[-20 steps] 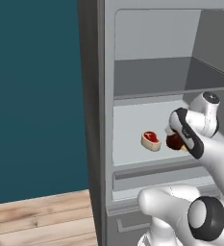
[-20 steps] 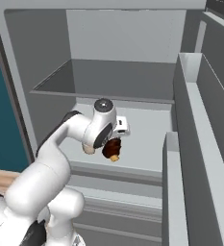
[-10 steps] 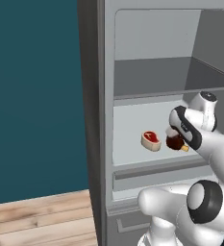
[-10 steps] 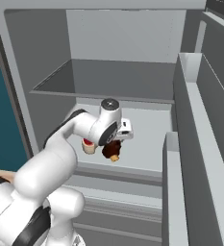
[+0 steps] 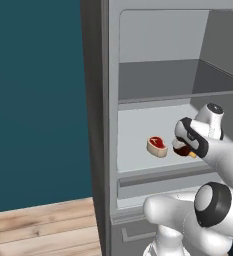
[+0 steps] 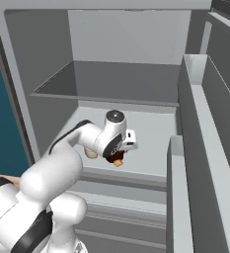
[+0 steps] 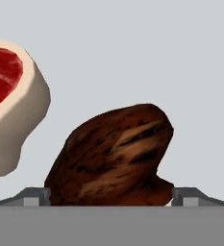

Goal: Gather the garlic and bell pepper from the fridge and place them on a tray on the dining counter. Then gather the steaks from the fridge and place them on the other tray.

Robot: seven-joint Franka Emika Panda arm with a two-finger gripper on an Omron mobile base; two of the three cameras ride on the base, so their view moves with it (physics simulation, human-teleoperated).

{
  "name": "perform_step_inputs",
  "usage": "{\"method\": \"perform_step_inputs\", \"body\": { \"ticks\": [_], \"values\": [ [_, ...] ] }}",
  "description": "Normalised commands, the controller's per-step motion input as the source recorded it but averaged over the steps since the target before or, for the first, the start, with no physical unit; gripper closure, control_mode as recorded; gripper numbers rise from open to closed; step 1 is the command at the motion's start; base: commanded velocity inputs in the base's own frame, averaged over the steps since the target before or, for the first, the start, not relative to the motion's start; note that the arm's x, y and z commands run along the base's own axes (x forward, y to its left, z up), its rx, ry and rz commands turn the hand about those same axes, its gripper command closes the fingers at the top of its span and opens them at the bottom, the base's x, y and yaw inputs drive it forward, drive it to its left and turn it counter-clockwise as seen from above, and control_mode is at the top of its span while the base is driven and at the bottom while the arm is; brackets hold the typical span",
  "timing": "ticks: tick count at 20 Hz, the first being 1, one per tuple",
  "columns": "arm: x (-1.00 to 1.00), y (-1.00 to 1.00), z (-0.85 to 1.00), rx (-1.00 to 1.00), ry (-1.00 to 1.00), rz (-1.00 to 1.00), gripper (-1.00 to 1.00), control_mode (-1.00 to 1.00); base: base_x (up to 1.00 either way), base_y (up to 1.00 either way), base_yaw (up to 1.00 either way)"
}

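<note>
Open fridge (image 5: 100, 125), pale shelf mid-frame, fingers (image 7: 36, 196) spread wide on either side of the dark brown steak (image 7: 113, 156), not clenched, raw red steak (image 5: 157, 146) just left of it

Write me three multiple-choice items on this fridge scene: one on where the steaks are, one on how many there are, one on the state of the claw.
1. Where do the steaks lie?
A. on the wood floor
B. on a pale shelf inside the fridge
C. in a door bin

2. How many steaks show?
A. one
B. two
C. four

3. How does the claw stand?
A. open, fingers either side of the brown steak
B. shut on the red steak
C. shut on the shelf edge

Key:
1 B: the red steak and the brown steak rest on the pale shelf of the fridge.
2 B: one raw red with a cream rim, one dark brown, side by side in the hand view.
3 A: the claw has a finger at each side of the brown steak, wide apart.
</note>
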Motion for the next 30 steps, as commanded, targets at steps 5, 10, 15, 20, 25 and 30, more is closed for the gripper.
{"method": "perform_step_inputs", "body": {
  "ticks": [5, 10, 15, 20, 25, 30],
  "values": [
    [0.01, -0.07, -0.22, 0.00, 0.00, 0.00, -1.00, -1.00, 0.00, 0.00, 0.00],
    [-0.02, -0.14, -0.18, 0.00, 0.01, 0.00, -1.00, -1.00, 0.00, 0.00, 0.00],
    [-0.30, -0.14, -0.02, 0.00, 0.00, 0.00, -1.00, -1.00, 0.00, 0.00, 0.00],
    [-0.18, -0.01, 0.01, 0.00, -0.05, 0.03, -1.00, -1.00, 0.00, 0.00, 0.00],
    [0.00, 0.00, -0.01, 0.00, -0.02, 0.03, -1.00, -1.00, 0.00, 0.00, 0.00],
    [0.00, -0.04, -0.11, 0.00, 0.01, 0.02, -1.00, -1.00, 0.00, 0.00, 0.00]
  ]
}}
